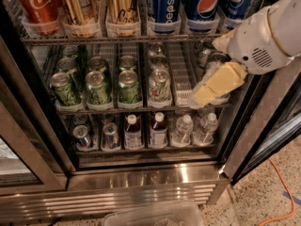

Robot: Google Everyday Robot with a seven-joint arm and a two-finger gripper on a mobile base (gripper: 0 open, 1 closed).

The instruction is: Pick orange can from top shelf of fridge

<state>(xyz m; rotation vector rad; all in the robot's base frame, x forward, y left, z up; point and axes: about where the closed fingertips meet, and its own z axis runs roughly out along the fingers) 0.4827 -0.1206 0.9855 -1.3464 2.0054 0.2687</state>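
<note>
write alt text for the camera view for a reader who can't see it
The robot's gripper hangs at the right of the open fridge, level with the green cans. The orange can stands higher and left, on the top shelf beside gold cans.

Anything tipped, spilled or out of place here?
Nothing stands out: the cans and bottles stand upright in their lanes, the orange can on the top shelf. The gripper hangs lower, before the middle rack's right end.
</note>
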